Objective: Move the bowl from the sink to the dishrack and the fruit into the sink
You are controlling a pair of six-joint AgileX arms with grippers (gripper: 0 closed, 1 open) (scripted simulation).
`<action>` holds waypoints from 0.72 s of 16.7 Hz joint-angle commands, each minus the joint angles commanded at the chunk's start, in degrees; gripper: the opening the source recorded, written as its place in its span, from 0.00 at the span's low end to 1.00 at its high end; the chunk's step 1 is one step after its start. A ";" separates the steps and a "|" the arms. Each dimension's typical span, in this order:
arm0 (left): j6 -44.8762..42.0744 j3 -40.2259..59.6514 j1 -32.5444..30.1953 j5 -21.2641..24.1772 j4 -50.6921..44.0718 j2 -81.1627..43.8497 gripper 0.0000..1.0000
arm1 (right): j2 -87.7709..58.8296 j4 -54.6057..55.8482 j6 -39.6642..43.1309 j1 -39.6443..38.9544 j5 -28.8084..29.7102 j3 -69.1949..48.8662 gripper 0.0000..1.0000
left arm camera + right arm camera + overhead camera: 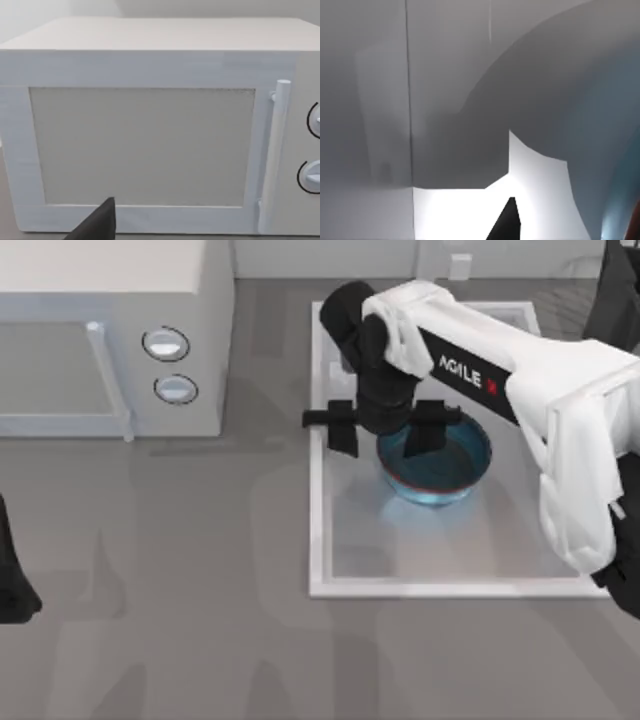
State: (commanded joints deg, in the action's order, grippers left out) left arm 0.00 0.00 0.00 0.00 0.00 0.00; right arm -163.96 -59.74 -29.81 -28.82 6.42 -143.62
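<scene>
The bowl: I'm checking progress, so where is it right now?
In the top view the bowl sits inside the sink on the table's right side, under the open right gripper, one finger over its rim.

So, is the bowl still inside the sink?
Yes. The bowl sits upright inside the sink, with the right pincer over its rim.

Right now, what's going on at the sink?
The right arm reaches across the sink, and the right gripper hangs over the far-left rim of the bowl, which sits in the basin. Its fingers are spread, one outside the bowl and one over its inside, so nothing is gripped yet. The left gripper is parked at the table's left edge, facing the microwave.
</scene>
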 joint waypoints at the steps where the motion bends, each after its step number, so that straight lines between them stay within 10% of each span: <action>1: 0.00 0.00 0.00 0.00 0.00 0.00 1.00 | 0.00 0.00 0.00 0.00 0.00 0.00 0.47; 7: 0.00 0.00 0.00 0.00 0.00 0.00 1.00 | 0.00 0.00 0.00 0.00 0.00 0.00 0.02; 12: 0.00 0.00 0.00 0.00 0.00 0.00 1.00 | 0.00 0.00 0.00 0.00 0.00 0.00 0.00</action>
State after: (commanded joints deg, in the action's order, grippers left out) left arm 0.00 0.00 0.00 0.00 0.00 0.00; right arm -163.96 -59.74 -29.81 -28.82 6.42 -143.62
